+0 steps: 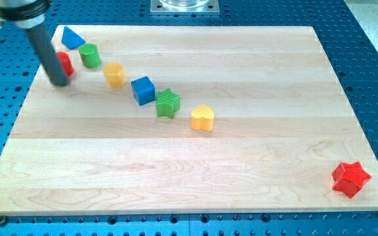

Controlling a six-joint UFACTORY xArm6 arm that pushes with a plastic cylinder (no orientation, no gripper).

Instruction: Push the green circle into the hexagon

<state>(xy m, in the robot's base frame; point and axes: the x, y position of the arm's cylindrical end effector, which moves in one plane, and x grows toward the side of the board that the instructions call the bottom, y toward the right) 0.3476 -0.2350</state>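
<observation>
The green circle [90,56] stands near the view's top left on the wooden board [241,164]. The yellow hexagon [114,75] lies just right of and below it, a small gap apart. My tip [59,83] is at the view's left, touching or just in front of a red block [65,63], left of and below the green circle. The rod partly hides the red block, so its shape is unclear.
A blue triangle [71,38] lies above the green circle. A blue cube [143,90], a green star [168,103] and a yellow heart [203,118] run in a diagonal line toward the middle. A red star [350,178] sits at the bottom right.
</observation>
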